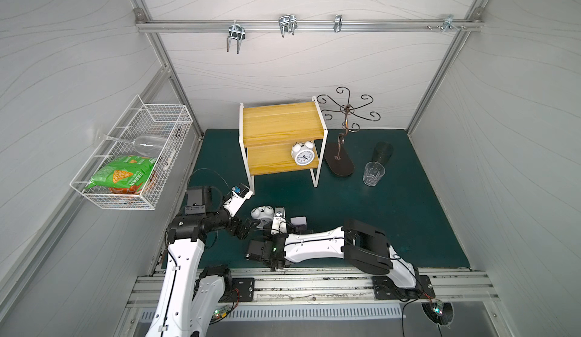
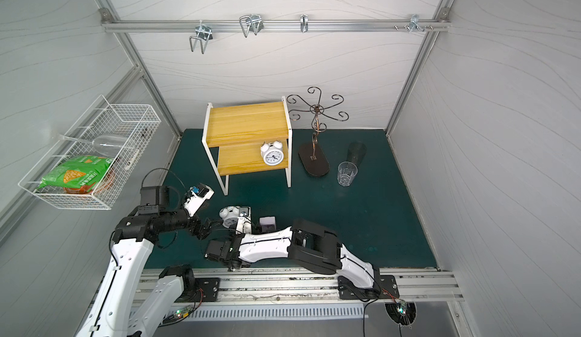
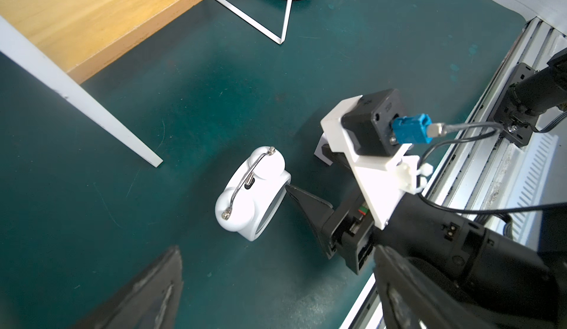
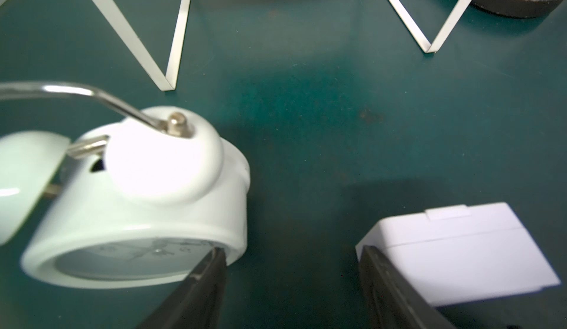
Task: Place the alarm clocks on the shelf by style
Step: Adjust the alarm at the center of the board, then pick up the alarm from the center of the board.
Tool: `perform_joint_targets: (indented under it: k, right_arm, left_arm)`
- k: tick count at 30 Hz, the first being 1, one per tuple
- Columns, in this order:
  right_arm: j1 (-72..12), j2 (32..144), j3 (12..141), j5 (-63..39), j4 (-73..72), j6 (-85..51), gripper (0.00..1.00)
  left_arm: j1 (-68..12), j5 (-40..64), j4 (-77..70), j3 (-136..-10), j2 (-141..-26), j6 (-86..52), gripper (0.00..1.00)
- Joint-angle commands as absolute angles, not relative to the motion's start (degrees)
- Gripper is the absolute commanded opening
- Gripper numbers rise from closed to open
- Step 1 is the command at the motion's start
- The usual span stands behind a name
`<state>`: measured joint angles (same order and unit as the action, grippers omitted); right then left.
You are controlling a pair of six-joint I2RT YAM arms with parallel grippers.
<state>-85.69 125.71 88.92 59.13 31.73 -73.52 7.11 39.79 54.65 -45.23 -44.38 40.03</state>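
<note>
Dark fingers [image 4: 199, 290] of the right gripper [image 4: 294, 281] are seen closest, parted about halfway, with only bare mat [image 4: 306, 128] between them. One tip is pressed to the face rim of the round twin-bell clock [image 4: 138, 195]; its partner is set at a corner of the white square clock [image 4: 460, 250]. Nothing is gripped. Both clocks are found on the mat before the shelf [image 1: 283, 121], where a single shelved clock [image 1: 302, 154] is stood on the lower board. A fourth clock cannot be made out. The left gripper [image 3: 276, 269] is held wide and empty.
</note>
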Motion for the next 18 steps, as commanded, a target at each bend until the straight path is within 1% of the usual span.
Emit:
perform_joint_targets:
  k: [1, 4, 8, 18]
  right_arm:
    - [-87.22, 122.25, 87.56, 59.97, 26.0, -67.82, 0.83]
    - [-87.8, 121.97, 86.39, 58.75, 21.01, -63.43, 0.92]
    - [-87.64, 121.95, 84.75, 56.33, 14.46, -57.74, 0.99]
    - [-85.72, 123.72, 84.78, 51.22, 6.48, -51.34, 0.99]
  left_arm:
    - [7.29, 40.1, 53.51, -46.14, -44.13, 39.17, 0.99]
    - [7.25, 39.3, 52.53, -46.4, -44.56, 37.46, 0.99]
    - [7.25, 38.74, 51.73, -46.55, -44.77, 36.15, 0.99]
    - [7.28, 38.76, 51.24, -46.1, -44.55, 35.95, 0.99]
